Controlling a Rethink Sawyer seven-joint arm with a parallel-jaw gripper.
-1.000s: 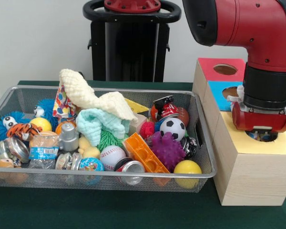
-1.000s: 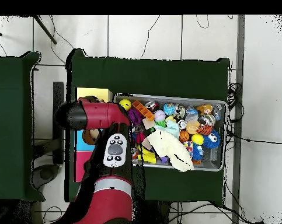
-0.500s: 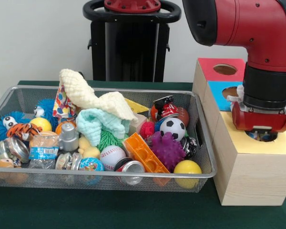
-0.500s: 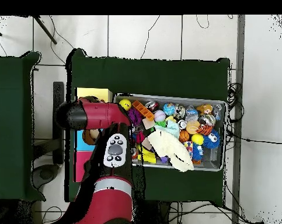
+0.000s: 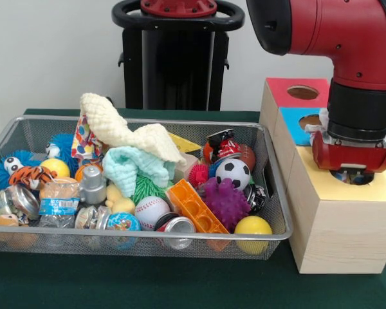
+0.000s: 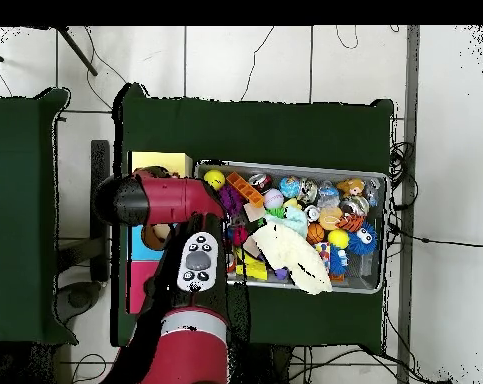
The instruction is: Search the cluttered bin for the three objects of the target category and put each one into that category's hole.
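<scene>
End effector (image 5: 351, 175) over yellow hole (image 5: 357, 177), grip state hidden, cannot tell. Judged step: drop-off at box. Next: lift, swing to wire bin (image 5: 278, 193) alongside, pick next target.

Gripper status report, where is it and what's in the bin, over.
Gripper low over the yellow box's hole, fingers hidden. Wire bin still crammed with balls, cans, cloths. Nothing blocking the hole.

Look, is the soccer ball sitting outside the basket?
No, the soccer ball sits inside the wire basket, next to the purple spiky ball.
</scene>
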